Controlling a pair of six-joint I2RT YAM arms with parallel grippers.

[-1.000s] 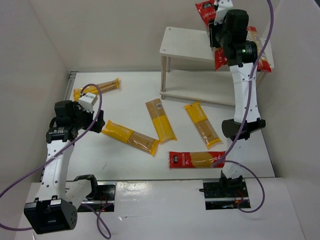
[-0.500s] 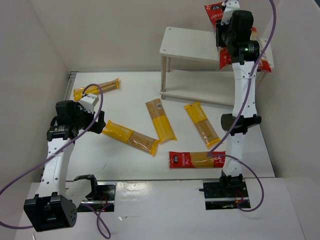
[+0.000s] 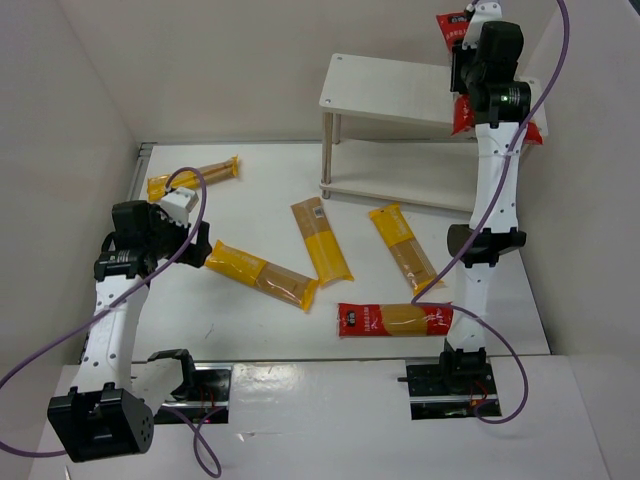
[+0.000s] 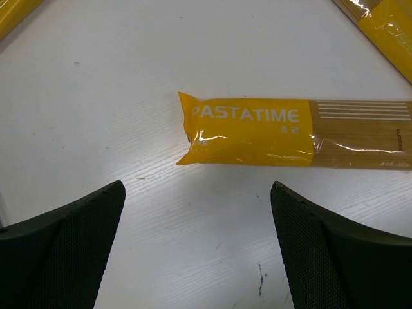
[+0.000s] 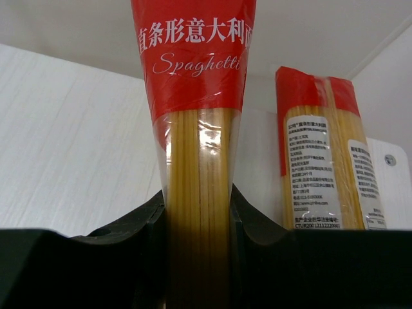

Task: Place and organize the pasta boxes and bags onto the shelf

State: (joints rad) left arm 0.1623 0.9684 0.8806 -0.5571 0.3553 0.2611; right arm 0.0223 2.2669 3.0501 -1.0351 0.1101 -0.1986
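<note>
My right gripper [image 3: 464, 62] is shut on a red-ended spaghetti packet [image 3: 453, 24] and holds it above the right part of the white shelf's top board [image 3: 385, 85]. In the right wrist view the packet [image 5: 196, 129] stands clamped between my jaws [image 5: 198, 199]. A second red-ended packet [image 5: 322, 161] lies on the top board to its right. My left gripper [image 3: 196, 240] is open and well above the table. A yellow PASTATIME packet [image 4: 290, 132] lies just beyond its fingertips, also in the top view [image 3: 262, 274].
On the table lie yellow packets at the back left [image 3: 192, 177], the middle [image 3: 321, 240] and the right [image 3: 404, 248]. A red-ended packet [image 3: 393, 319] lies near the front. The shelf's lower board [image 3: 400, 190] stands at the back right. White walls enclose the sides.
My right arm has carried the red-ended packet to the right, along the top board toward the packet lying there. My left arm has hardly moved.
</note>
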